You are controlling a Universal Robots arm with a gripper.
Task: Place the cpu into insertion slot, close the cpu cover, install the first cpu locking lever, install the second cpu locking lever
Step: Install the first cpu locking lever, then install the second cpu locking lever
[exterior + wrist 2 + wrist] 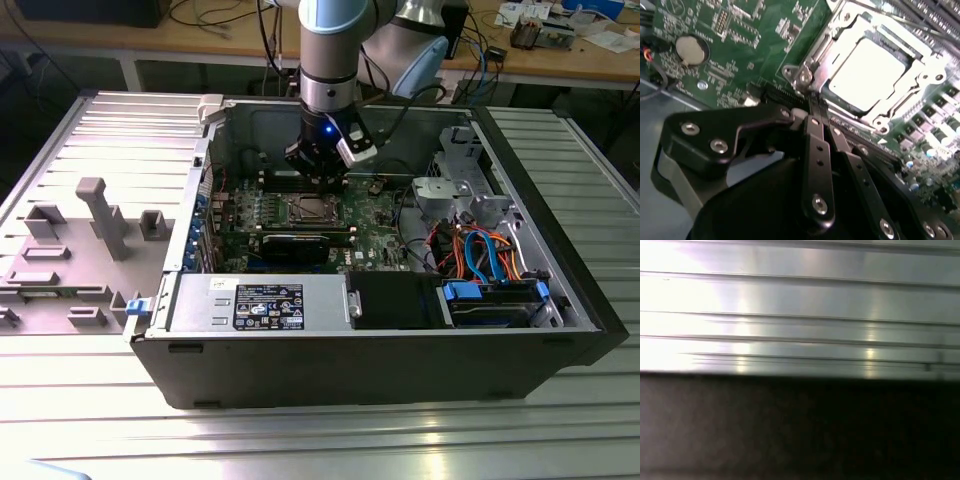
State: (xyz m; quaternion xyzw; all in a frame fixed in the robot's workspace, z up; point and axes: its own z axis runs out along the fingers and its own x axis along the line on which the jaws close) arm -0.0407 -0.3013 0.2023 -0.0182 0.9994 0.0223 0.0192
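Observation:
The cpu (867, 70) lies flat in the insertion slot (313, 208), its silvery top showing through the window of the cpu cover (920, 85). The cover lies down flat around it. A thin locking lever rod (821, 45) runs along one edge of the socket. My gripper (815, 105) is shut, with its two black fingers pressed together and nothing seen between them. Its tips sit just beside a corner of the socket, by a screw post (803, 76). In the exterior view my gripper (322, 180) hangs low inside the open computer case, right over the socket.
A coin battery (691, 50) sits on the green motherboard. Black memory slots (935, 15) run along the socket's far side. A power supply (260, 300), a drive cage (460, 190) and blue and orange cables (485, 250) crowd the case. Grey fixture blocks (100, 215) stand at the exterior view's left.

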